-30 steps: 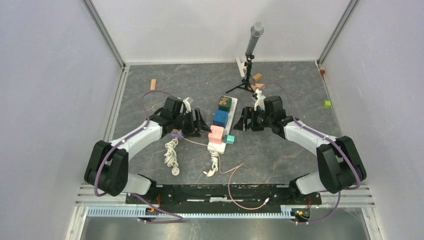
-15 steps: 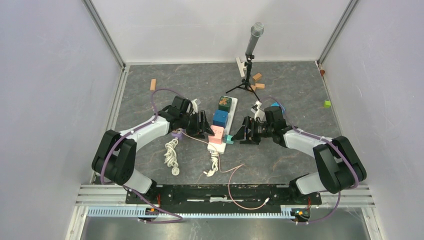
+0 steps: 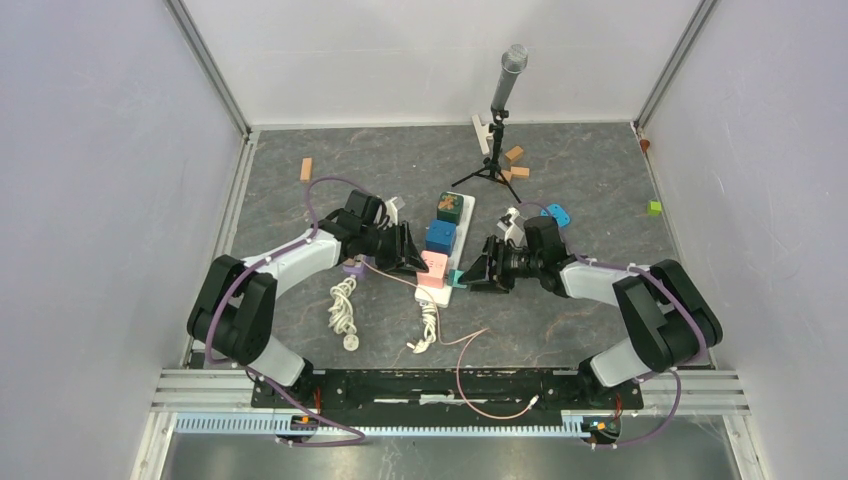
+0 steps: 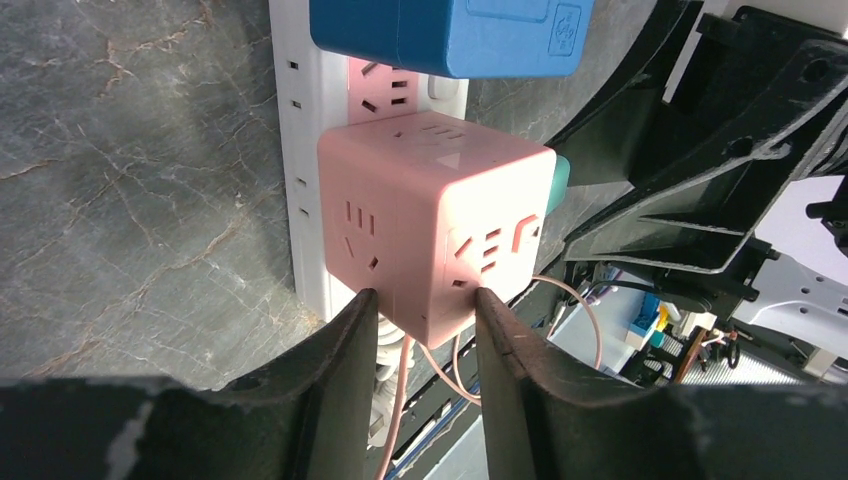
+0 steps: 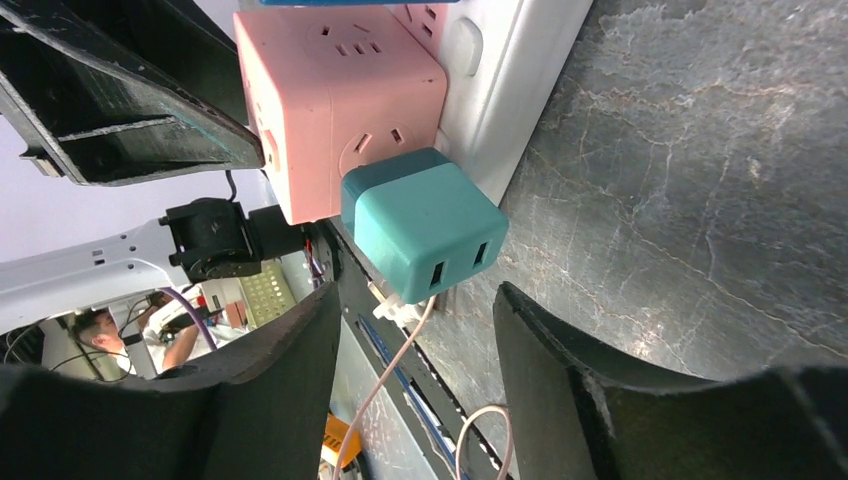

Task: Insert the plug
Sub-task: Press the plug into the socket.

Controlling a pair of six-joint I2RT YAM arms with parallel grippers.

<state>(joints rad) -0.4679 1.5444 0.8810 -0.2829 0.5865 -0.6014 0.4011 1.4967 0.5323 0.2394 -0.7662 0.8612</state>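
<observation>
A white power strip (image 3: 467, 222) carries a green cube, a blue cube (image 3: 440, 236) and a pink cube adapter (image 3: 433, 265). The teal plug (image 3: 457, 278) sits against the pink cube's right side with a thin pink cable passing behind it. My left gripper (image 4: 420, 298) is closing on the near corner of the pink cube (image 4: 430, 220), and both fingers (image 4: 345, 340) touch it. My right gripper (image 5: 418, 295) is open, one finger on each side just below the teal plug (image 5: 425, 225), touching nothing. In the top view the two grippers (image 3: 410, 250) (image 3: 478, 270) face each other across the strip.
A microphone on a tripod (image 3: 497, 110) stands behind the strip, with wooden blocks (image 3: 515, 160) beside it and one (image 3: 306, 168) at far left. A coiled white cord (image 3: 343, 305) lies front left. The pink cable (image 3: 465, 360) loops toward the front rail. A small green cube (image 3: 654, 208) lies far right.
Both grippers have moved inward to the pink cube. The left jaws have narrowed onto it. The right jaws have narrowed around the teal plug without touching.
</observation>
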